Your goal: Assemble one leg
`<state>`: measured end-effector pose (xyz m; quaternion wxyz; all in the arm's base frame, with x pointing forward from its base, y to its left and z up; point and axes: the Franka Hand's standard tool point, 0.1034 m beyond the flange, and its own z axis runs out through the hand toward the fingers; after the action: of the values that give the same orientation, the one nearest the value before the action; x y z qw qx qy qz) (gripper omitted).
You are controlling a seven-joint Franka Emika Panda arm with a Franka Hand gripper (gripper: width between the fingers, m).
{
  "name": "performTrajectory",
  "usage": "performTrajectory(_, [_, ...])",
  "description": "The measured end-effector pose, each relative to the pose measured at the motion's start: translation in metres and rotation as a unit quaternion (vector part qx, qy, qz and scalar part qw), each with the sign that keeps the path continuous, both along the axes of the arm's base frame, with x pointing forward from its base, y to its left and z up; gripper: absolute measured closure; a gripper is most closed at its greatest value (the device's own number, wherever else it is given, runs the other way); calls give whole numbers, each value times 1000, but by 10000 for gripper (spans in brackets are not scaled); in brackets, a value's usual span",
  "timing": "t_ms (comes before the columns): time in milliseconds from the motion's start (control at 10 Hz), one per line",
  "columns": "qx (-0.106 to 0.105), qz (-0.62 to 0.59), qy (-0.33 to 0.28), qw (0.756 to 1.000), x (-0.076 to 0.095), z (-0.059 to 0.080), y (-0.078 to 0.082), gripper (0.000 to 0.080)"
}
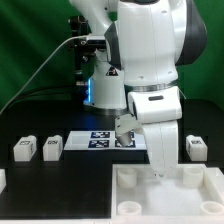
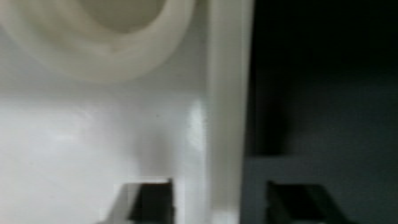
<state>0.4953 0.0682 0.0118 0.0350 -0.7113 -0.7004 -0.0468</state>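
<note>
Three small white legs with tags stand on the black table: two at the exterior view's left (image 1: 24,149) (image 1: 52,147) and one at its right (image 1: 197,149). My gripper (image 1: 157,172) points down over the back rim of the large white tray-like piece (image 1: 200,190). In the wrist view the gripper (image 2: 222,205) straddles the tray's thin upright wall (image 2: 217,110). One dark finger (image 2: 151,200) is over the tray's inside, the other over the dark table, with a dark gap beside the wall. A round corner socket (image 2: 107,35) lies ahead. The gripper holds no leg.
The marker board (image 1: 100,140) lies behind the tray, partly hidden by the arm. A white piece (image 1: 3,180) is cut off by the exterior view's left edge. A black cable and stand are at the back before a green backdrop.
</note>
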Motion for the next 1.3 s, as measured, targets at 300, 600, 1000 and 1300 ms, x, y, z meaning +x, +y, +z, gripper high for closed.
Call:
performTrajectory(300, [0, 0, 0, 1000, 0, 0, 0, 177])
performTrajectory(600, [0, 0, 0, 1000, 0, 0, -1, 155])
performTrajectory(1000, [0, -1, 1, 1000, 0, -1, -1, 150])
performTrajectory(1300, [1, -31, 3, 1000, -1, 1, 1, 150])
